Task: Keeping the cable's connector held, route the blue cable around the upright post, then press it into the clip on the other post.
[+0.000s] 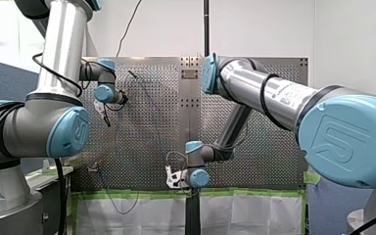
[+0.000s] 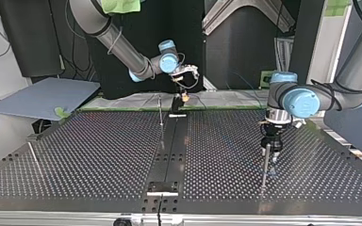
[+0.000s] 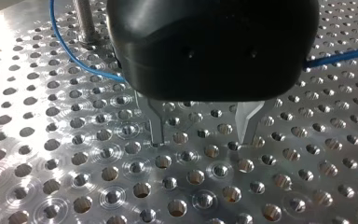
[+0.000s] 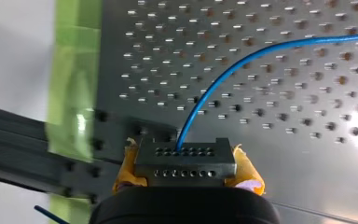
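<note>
My right gripper [image 4: 186,179] is shut with its yellow pads [image 4: 249,170] on the dark grey connector [image 4: 185,161], near the table's green-taped edge. The blue cable [image 4: 242,60] leaves the connector and curves away over the perforated plate. In the top view my right gripper [image 2: 185,84] hangs at the far middle. My left gripper [image 3: 200,135] points down at the plate, open, its metal fingers [image 3: 156,126] holding nothing. The blue cable [image 3: 72,51] runs behind it, past an upright post [image 3: 86,21]. In the top view my left gripper [image 2: 269,149] stands beside a thin post [image 2: 265,167].
A second thin post [image 2: 160,110] stands near the table's middle rail [image 2: 169,150], and a third [image 2: 32,153] at the top view's left. A grey board [image 2: 42,96] lies beyond the far left edge. Green tape [image 1: 254,194] lines the table's near edge in the front view.
</note>
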You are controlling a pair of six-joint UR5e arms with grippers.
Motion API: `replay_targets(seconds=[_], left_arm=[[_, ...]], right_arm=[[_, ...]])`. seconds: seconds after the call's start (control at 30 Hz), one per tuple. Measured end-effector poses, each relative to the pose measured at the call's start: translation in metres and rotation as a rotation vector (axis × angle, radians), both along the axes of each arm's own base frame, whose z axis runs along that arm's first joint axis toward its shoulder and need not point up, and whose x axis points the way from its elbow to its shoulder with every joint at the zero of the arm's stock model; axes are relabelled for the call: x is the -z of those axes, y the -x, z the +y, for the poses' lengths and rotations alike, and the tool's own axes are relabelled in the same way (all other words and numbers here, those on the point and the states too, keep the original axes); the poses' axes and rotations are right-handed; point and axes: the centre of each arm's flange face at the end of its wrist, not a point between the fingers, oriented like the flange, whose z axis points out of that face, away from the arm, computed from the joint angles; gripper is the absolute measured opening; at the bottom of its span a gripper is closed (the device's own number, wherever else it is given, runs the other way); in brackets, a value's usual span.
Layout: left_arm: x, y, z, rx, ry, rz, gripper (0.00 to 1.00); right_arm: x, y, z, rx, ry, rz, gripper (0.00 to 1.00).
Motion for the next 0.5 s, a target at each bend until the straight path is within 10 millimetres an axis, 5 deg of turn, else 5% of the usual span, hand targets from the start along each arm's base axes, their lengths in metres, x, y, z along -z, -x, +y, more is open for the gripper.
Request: replay_targets(seconds=[0.27, 0.5], left_arm=[[0.000, 0.000, 0.001, -0.006, 0.000, 0.000, 0.75], [0.000, 0.000, 0.003, -0.013, 0.000, 0.000, 0.75]], right_arm=[[0.055, 0.024, 0.010, 0.023, -0.046, 0.031, 0.00], [0.120, 0.069, 0.030, 0.077, -0.134, 0.036, 0.00]])
